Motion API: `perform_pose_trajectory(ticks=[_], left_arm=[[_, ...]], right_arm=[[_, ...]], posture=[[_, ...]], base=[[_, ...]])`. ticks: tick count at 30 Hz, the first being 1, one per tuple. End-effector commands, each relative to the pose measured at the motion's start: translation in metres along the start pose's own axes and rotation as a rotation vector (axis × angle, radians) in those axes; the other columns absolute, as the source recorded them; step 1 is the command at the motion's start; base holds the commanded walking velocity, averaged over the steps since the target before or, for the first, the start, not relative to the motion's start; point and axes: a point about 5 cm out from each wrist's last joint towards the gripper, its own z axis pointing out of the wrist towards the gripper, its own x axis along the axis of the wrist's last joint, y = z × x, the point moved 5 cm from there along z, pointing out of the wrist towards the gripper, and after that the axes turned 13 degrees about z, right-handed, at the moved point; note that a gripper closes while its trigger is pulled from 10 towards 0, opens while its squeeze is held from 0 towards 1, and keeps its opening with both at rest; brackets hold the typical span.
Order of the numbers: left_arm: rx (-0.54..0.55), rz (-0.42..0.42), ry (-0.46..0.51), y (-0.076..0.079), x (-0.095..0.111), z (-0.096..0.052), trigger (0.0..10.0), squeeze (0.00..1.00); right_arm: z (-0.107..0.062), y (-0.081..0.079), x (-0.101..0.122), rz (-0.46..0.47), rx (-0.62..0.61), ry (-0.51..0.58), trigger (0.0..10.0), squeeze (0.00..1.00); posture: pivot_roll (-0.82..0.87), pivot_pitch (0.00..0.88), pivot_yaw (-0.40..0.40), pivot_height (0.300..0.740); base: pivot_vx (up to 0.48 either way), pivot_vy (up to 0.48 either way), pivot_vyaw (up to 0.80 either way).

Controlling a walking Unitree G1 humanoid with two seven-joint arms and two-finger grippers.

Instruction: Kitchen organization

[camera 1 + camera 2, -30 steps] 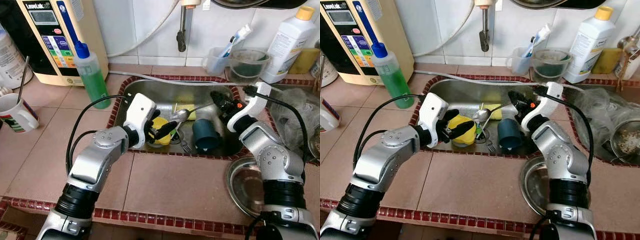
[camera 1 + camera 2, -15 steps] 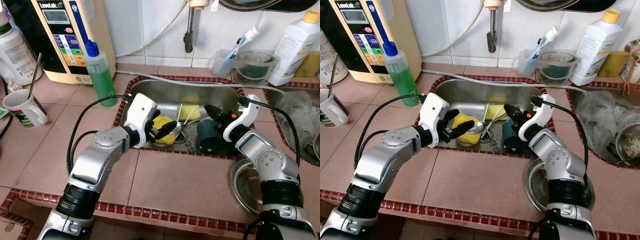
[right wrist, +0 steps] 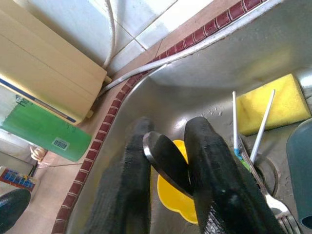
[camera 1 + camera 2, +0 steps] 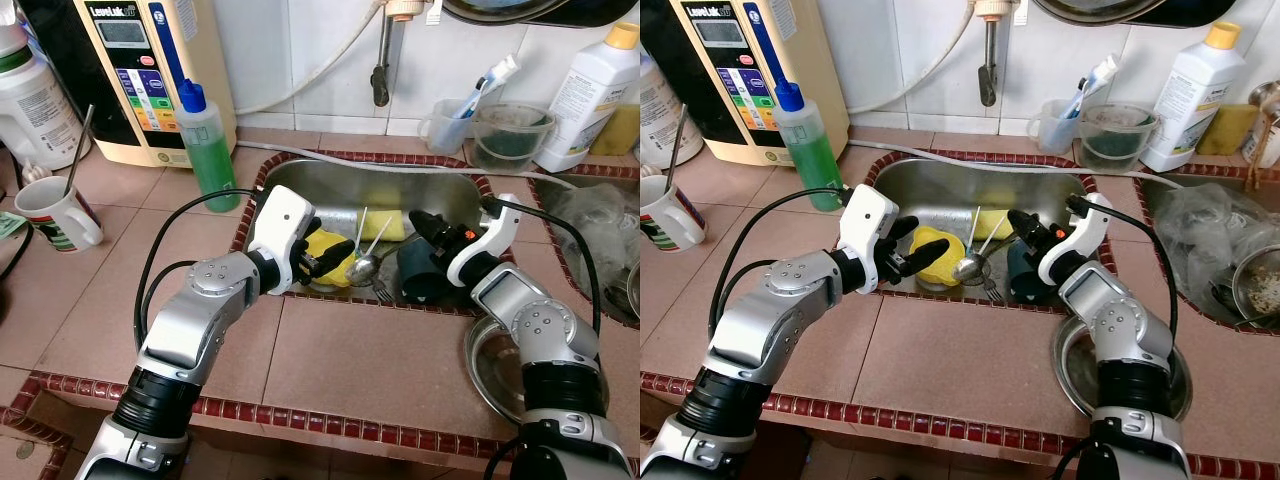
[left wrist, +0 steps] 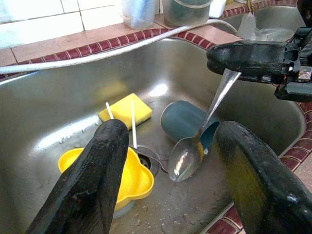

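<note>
Stainless steel sink [image 4: 330, 185], set in a tiled counter [image 4: 350, 365]. Left eye view: the left gripper [image 4: 322, 262] reaches over the sink's near edge, fingers spread apart and empty, just above a yellow flower-shaped dish [image 4: 330, 262]. The right gripper [image 4: 420, 222] is clamped on the handle of a spoon [image 4: 364, 266], whose bowl hangs low beside the yellow dish. A dark teal cup [image 4: 418, 276] lies on its side in the sink under the right arm; a yellow sponge [image 4: 378, 226] lies at the back. A green soap bottle [image 4: 207, 148], a mug [image 4: 57, 213] and a water purifier [image 4: 150, 70] stand on the counter to the left.

Right eye view: a fork [image 4: 992, 290] lies on the sink floor between dish and cup. A round metal plate [image 4: 1072, 368] rests on the counter by the right arm. A white bottle [image 4: 1180, 85] stands at the back right.

Left wrist view: the two fingers [image 5: 92, 180] stand wide apart; between them the spoon hangs bowl-down, pinched from above by the right gripper, above the drain [image 5: 148, 158].

Right wrist view: the fingers [image 3: 214, 180] close on the spoon's handle end, with two thin white sticks [image 3: 265, 122] across the sponge beyond.
</note>
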Motion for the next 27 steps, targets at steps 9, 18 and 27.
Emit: perform_pose_trajectory(ticks=[9, 18, 27], left_arm=[[0.017, 0.026, -0.003, -0.007, 0.003, 0.001, 10.0, 0.00], [0.034, 0.021, 0.010, -0.017, 0.005, -0.004, 10.0, 0.00], [0.088, 0.073, 0.074, -0.027, 0.008, -0.010, 10.0, 0.00]], right_arm=[[0.001, -0.007, 0.007, 0.011, 0.034, 0.025, 10.0, 1.00], [-0.003, -0.018, 0.031, -0.100, 0.063, 0.160, 10.0, 1.00], [-0.017, -0.039, 0.044, -0.376, 0.085, 0.352, 10.0, 1.00]], posture=[[-0.20, 0.083, 0.056, 0.740], [-0.19, 0.087, 0.053, 0.740], [-0.19, 0.082, 0.058, 0.740]], base=[[0.000, 0.000, 0.00], [0.000, 0.000, 0.00], [0.000, 0.000, 0.00]])
